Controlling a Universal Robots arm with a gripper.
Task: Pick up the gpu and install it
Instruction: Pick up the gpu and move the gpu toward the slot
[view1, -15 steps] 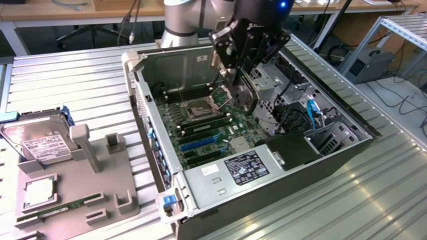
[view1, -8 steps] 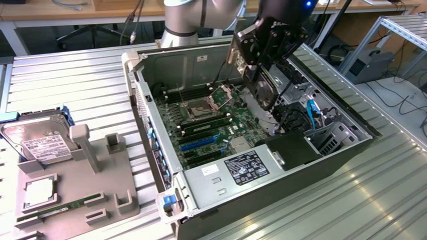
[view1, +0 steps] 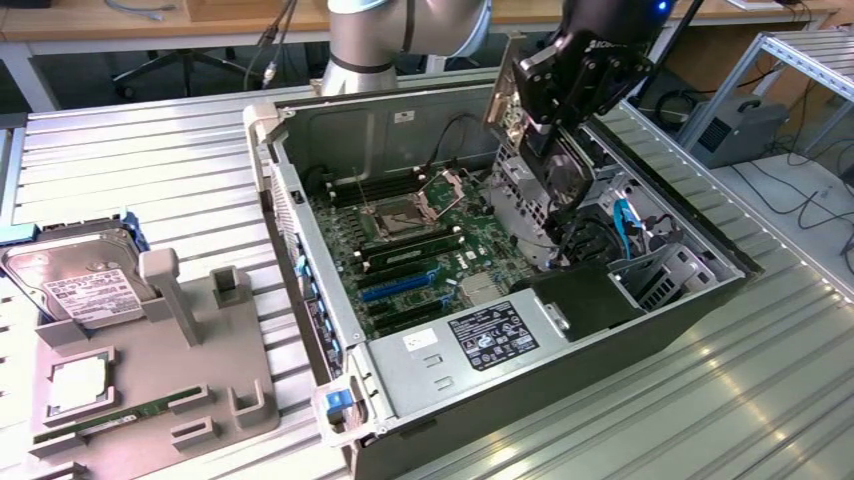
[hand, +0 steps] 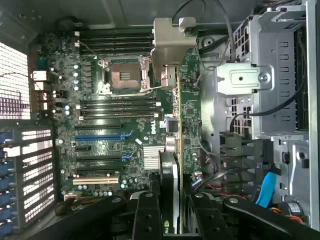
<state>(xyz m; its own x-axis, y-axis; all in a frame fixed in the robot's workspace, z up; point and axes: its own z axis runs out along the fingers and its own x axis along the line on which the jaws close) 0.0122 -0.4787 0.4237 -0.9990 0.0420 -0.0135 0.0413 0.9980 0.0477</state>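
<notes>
My gripper (view1: 558, 125) hangs over the open computer case (view1: 287, 180), shut on the gpu (view1: 563, 165). The card is upright, its dark board edge-on and its pale metal bracket (view1: 509, 85) pointing toward the back of the case. It floats above the green motherboard (view1: 414, 250), near the drive cage side and clear of the board. In the wrist view the gpu (hand: 176, 125) runs as a thin strip from between my fingers (hand: 146, 215), with its bracket (hand: 170, 45) at the far end. The blue expansion slots (hand: 100, 136) lie off to one side of the card.
A silver drive cage (hand: 265, 90) and loose cables crowd the space beside the card. The power supply (view1: 494, 335) fills the case's near end. At the exterior view's left, a grey fixture (view1: 160, 370) carries a hard drive (view1: 80, 285), a processor (view1: 80, 385) and a memory stick (view1: 120, 415).
</notes>
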